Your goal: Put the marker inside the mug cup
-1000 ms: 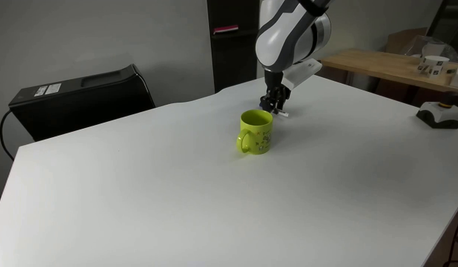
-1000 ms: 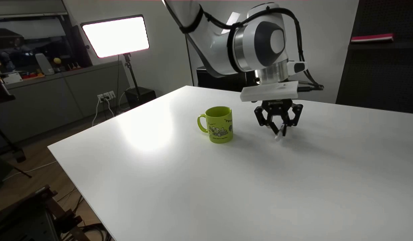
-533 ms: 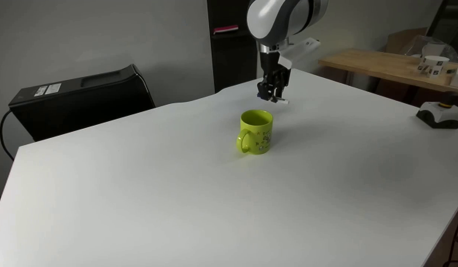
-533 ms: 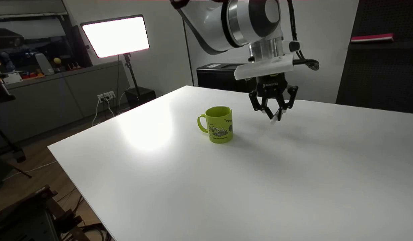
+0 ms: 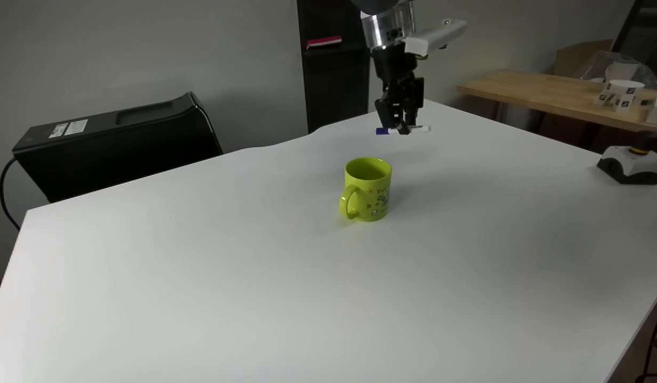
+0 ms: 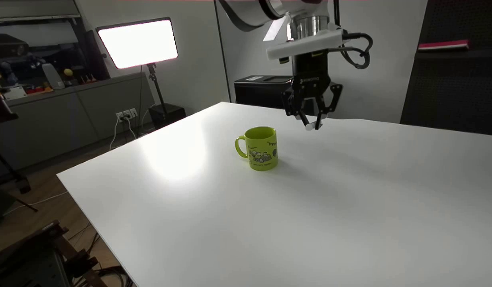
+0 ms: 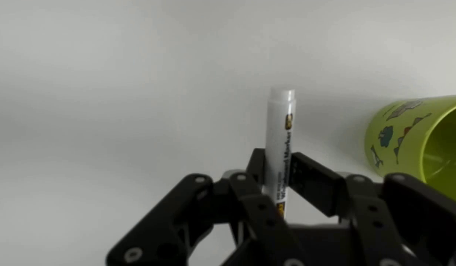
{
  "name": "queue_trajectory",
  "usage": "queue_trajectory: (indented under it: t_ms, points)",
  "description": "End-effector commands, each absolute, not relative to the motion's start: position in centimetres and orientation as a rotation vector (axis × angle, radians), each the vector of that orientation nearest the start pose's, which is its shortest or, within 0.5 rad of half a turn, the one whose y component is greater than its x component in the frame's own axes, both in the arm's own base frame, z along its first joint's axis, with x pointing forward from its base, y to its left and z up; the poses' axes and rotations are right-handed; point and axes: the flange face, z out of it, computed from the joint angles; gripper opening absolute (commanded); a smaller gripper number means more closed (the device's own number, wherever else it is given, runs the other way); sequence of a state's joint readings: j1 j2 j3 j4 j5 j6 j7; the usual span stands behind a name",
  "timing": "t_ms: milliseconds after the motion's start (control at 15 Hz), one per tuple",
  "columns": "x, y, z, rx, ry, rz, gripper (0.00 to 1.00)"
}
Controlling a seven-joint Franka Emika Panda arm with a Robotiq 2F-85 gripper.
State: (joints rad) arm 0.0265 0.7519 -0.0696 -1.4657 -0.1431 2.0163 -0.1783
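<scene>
The lime mug cup (image 5: 375, 194) stands upright on the white table, and it shows in both exterior views (image 6: 262, 154). My gripper (image 6: 314, 122) is shut on the marker (image 6: 310, 126) and holds it above the table, beyond the mug in an exterior view (image 5: 421, 129). The marker lies roughly level, with its blue end on one side of the fingers and its white end on the other. In the wrist view the white marker body (image 7: 278, 125) sits between the fingertips (image 7: 277, 168). The mug (image 7: 397, 138) is at the right edge there, its open top partly cut off.
The white table (image 5: 227, 298) carries the mug. A black box-like unit (image 5: 121, 141) stands behind the table edge. A grey and black button box (image 5: 632, 162) is at the right edge. A bright light panel (image 6: 138, 44) stands at the back.
My gripper has risen from the table with the marker in it and has moved somewhat toward the mug's side in an exterior view. The wrist has tilted slightly. The mug has not moved.
</scene>
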Motion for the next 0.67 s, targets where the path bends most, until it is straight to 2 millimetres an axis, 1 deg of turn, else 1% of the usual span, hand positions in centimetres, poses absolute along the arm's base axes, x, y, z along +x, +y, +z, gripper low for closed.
queue_trajectory:
  t_ms: [0, 333, 600]
  points:
    - [69.9, -2.5, 24.7, -3.229, -0.412, 0.484, 0.06]
    - [69.6, -1.5, 26.3, -3.145, -0.460, 0.715, 0.06]
    - [69.1, -0.3, 26.9, -3.065, -0.505, 0.851, 0.06]
